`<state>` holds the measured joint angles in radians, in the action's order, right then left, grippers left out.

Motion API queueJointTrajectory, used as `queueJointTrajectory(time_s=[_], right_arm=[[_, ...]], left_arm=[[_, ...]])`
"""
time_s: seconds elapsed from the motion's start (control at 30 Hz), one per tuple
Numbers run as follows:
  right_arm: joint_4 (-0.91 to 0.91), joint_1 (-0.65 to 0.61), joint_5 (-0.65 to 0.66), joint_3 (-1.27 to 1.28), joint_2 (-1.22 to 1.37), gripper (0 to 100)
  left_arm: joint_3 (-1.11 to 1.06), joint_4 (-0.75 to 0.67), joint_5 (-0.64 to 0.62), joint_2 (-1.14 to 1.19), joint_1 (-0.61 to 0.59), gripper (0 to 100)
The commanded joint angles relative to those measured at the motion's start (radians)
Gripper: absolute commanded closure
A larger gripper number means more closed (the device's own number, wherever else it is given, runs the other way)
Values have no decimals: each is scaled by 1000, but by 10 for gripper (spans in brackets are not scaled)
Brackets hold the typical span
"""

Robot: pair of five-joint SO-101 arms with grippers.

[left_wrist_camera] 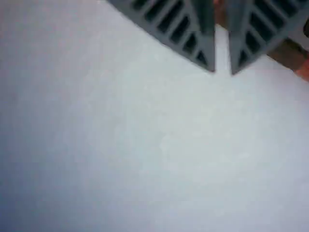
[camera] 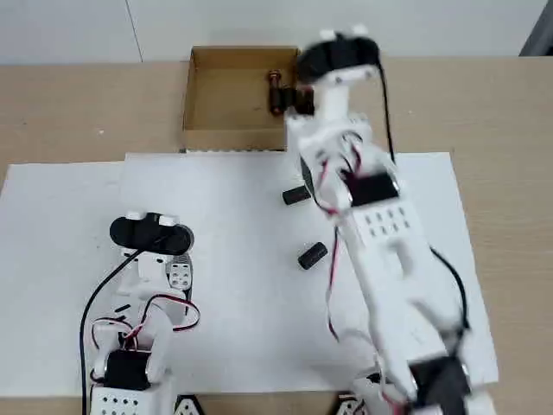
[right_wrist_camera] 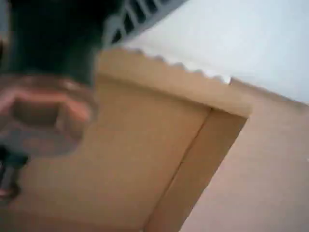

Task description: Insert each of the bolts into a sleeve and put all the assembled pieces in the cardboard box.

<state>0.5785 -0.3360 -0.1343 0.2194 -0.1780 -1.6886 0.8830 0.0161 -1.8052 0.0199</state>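
My right gripper (camera: 286, 97) is stretched out over the right side of the cardboard box (camera: 187, 102) and is shut on an assembled piece (camera: 276, 90), a black sleeve with a copper bolt in it. In the right wrist view this piece (right_wrist_camera: 47, 104) hangs close above the box floor (right_wrist_camera: 120, 164), its copper bolt head facing the camera, and one ribbed grey finger (right_wrist_camera: 140, 14) shows behind it. Two loose black sleeves (camera: 295, 195) (camera: 313, 255) lie on the white paper. My left gripper (left_wrist_camera: 223, 70) is shut just above the bare paper, holding nothing.
White paper (camera: 233, 285) covers the table's middle, with the box touching its far edge. The left arm (camera: 151, 246) sits folded at the near left. The right arm's body (camera: 389, 251) crosses the paper's right side, close to the two sleeves.
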Motion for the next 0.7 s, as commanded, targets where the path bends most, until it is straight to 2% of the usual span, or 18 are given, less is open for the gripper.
queueJointTrajectory(time_s=[0.0,0.33,0.5,0.67], right_arm=[[-73,7,51,-209,156,995],[-217,1,213,-493,564,995],[-202,-7,221,-608,691,995],[-119,-31,307,-677,779,994]], left_arm=[[5,-3,6,-9,3,994],[5,-3,2,-9,-3,994],[5,-3,2,-9,-3,994],[5,-3,2,-9,-3,994]])
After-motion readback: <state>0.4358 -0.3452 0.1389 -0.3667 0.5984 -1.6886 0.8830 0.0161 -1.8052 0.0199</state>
